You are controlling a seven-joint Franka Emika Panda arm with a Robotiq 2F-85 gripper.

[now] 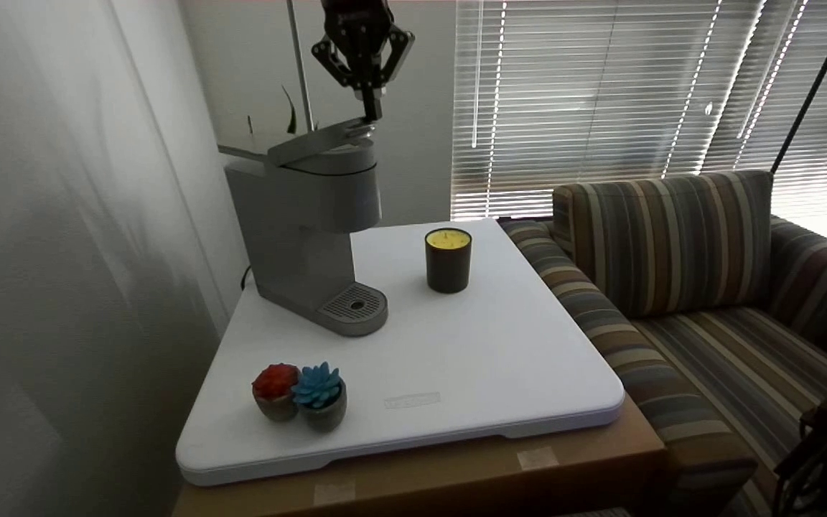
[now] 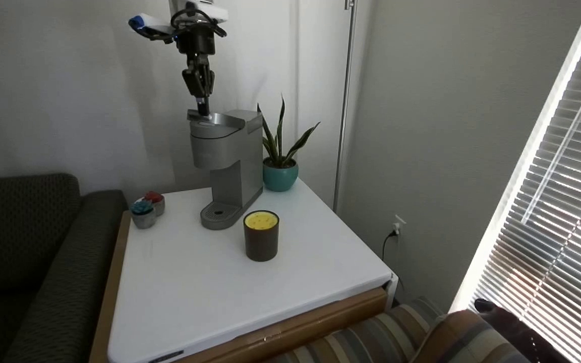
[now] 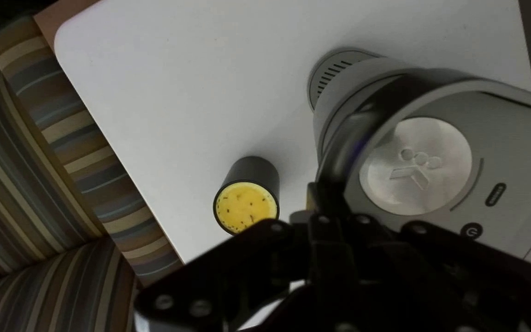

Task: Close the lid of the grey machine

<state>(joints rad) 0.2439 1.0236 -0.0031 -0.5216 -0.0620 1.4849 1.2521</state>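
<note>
Locate the lid [image 1: 313,144], tilted partly up atop the grey machine [image 1: 302,222], at far left on the desk [image 1: 485,345] in an exterior view. With closed, apparently empty end effector [image 1: 372,115] at the handle [image 3: 348,133], press straight down until flush; avoid slipping off to the right.

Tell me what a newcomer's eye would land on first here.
Most likely the yellow candle in its dark jar, vivid on the white tabletop, beside but apart from the grey pod coffee maker. Next comes the black pincer, pointing down at the front end of that machine's tilted lid. Then the red succulent and blue succulent, side by side near a tabletop corner.
</note>
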